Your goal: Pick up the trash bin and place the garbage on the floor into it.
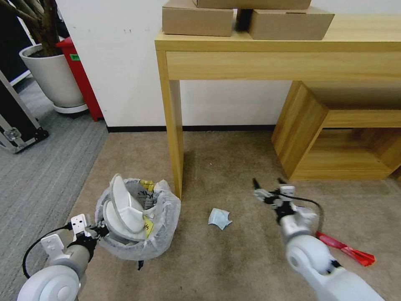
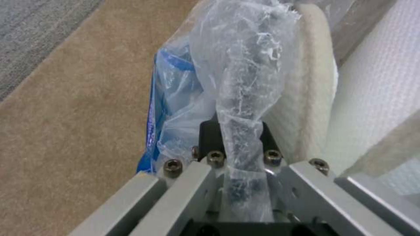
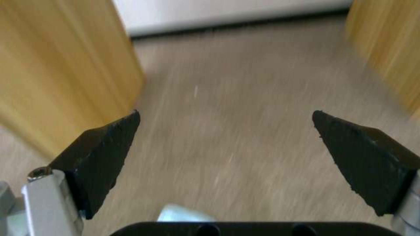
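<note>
Carpet: left gripper [image 1: 101,230] pinches trash bin [image 1: 161,240], labels illegible.

Bag-lined trash bin [image 1: 140,225] holding 2 white slippers [image 1: 123,209]; crumpled paper [image 1: 219,218] beside it

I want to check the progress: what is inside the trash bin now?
The trash bin, held at its rim by the left gripper, contains two white slippers standing up and a yellow-black wrapper. Anything beneath them is covered.
</note>
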